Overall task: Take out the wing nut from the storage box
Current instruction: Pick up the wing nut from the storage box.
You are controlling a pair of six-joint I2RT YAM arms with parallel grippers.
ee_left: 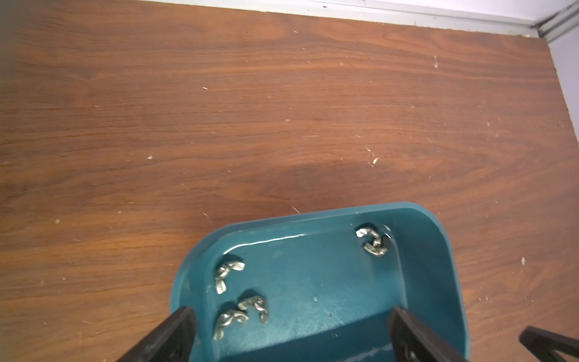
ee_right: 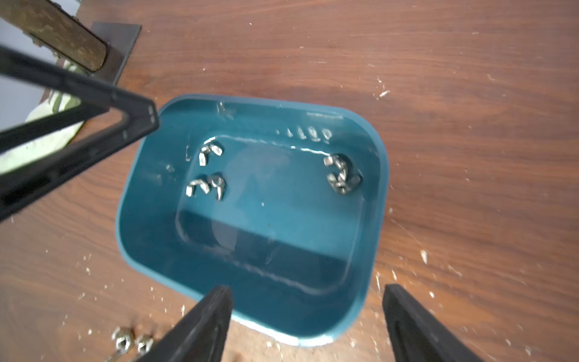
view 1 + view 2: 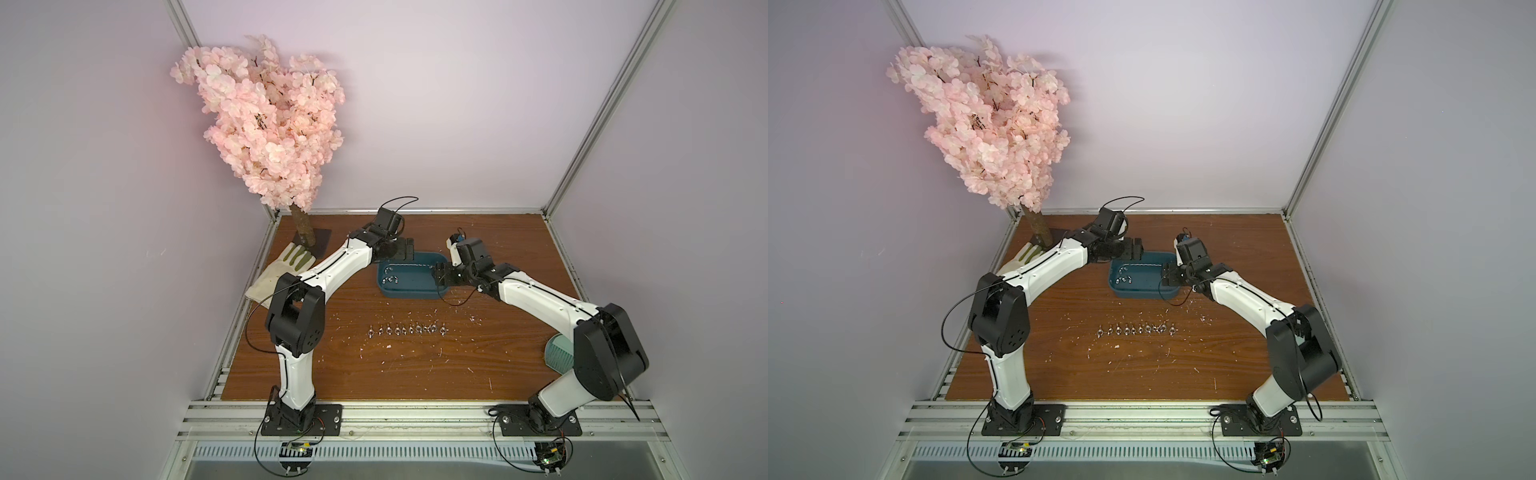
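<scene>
The dark teal storage box (image 3: 409, 296) (image 3: 1142, 294) sits at the back middle of the wooden table. Several silver wing nuts (image 3: 390, 277) (image 3: 1123, 277) lie inside it. Three of them (image 1: 255, 307) (image 2: 208, 186) are near one end, and more are bunched in a corner (image 1: 372, 241) (image 2: 340, 175). My left gripper (image 3: 408, 250) (image 1: 291, 316) hovers over the box's back left rim. It is open with nothing between its fingers. My right gripper (image 3: 438, 277) (image 2: 307, 293) is open at the box's right end, its fingers either side of a box corner.
Several wing nuts stand in a row (image 3: 407, 329) (image 3: 1136, 329) on the table in front of the box. A pink blossom tree (image 3: 266, 124) stands at the back left, with a white glove (image 3: 282, 270) beside it. A pale mint ribbed item (image 3: 561, 353) lies by the right arm.
</scene>
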